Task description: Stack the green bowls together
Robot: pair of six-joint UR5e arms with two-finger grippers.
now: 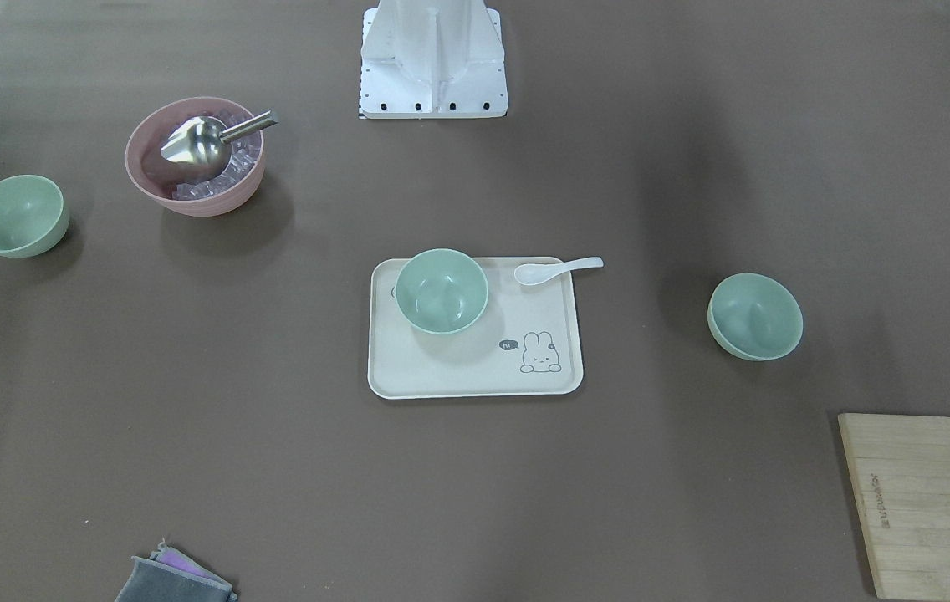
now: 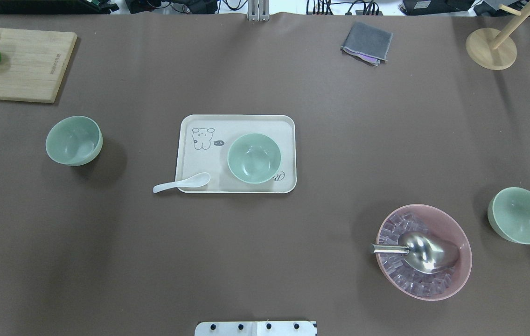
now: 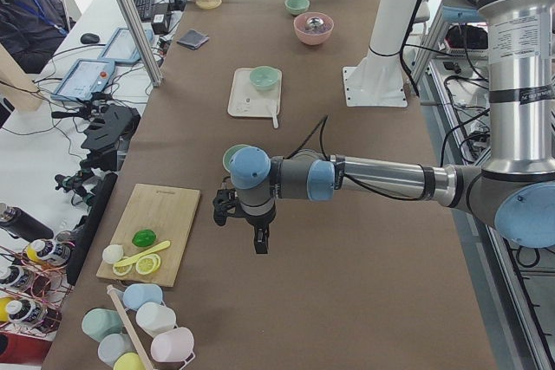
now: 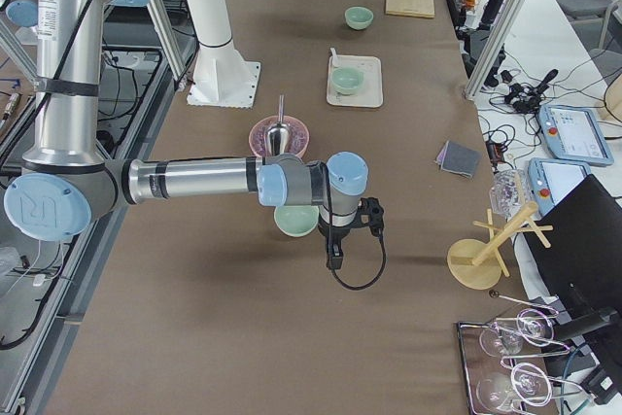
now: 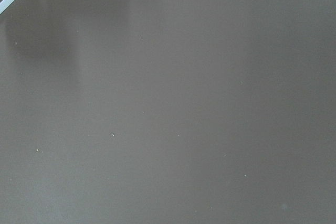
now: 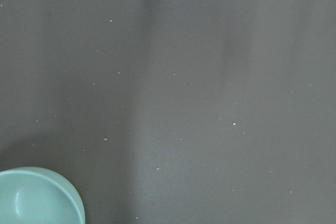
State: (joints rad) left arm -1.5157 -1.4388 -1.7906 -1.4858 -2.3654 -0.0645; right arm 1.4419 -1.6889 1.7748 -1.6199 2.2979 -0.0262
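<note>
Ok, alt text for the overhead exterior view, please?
Three green bowls sit apart on a brown table: one on a cream tray, one far left, one far right beside a pink bowl of clear cubes with a metal scoop. No arms show.

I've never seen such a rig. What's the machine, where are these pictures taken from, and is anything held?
Two robot arms share a table, each ending in a gripper. Two pictures look down from opposite sides, two look along the table, two come from wrist cameras. One green bowl sits on the tray, a second green bowl near the cutting board, a third green bowl beside the pink bowl of clear cubes with a scoop. The left gripper and right gripper hang above the table; neither holds a bowl.
</note>
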